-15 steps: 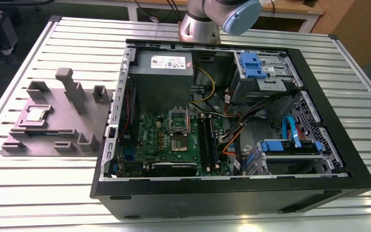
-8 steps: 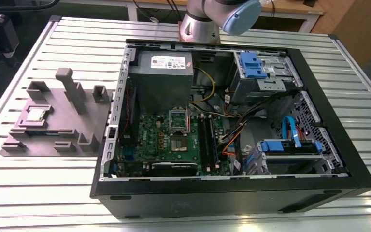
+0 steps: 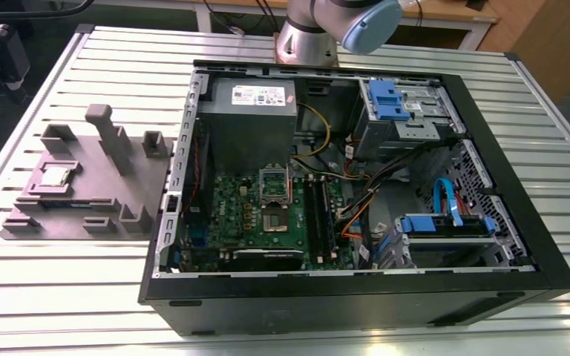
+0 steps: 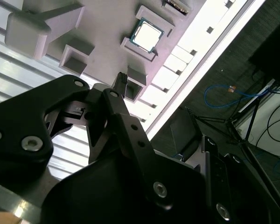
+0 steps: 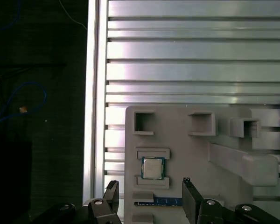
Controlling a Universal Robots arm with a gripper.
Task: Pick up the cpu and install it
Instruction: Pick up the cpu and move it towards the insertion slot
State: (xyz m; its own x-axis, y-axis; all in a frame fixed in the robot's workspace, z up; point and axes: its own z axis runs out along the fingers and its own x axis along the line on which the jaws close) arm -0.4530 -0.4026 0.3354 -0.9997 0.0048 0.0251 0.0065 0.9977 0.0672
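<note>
The cpu (image 3: 56, 176), a small square chip with a silvery top, lies flat in a pocket of the grey-mauve fixture block (image 3: 116, 194) at the exterior view's left. In the first wrist view my gripper (image 5: 150, 183) hangs above the block, open, with the cpu (image 5: 152, 168) lying below the wide gap between its black fingers (image 5: 189, 192). Nothing is held. The second wrist view shows one fingertip (image 4: 121, 80) some way from the cpu (image 4: 146, 34). The motherboard's silver socket (image 3: 275, 202) sits inside the open computer case (image 3: 522, 222).
The fixture block carries upright posts (image 3: 100, 122) and several other pockets (image 5: 201, 123). It rests on a ribbed aluminium table (image 3: 67, 297), whose edge (image 5: 95, 93) runs close by the cpu. Cables, blue drive brackets (image 3: 387, 100) and a power supply (image 3: 253, 96) fill the case.
</note>
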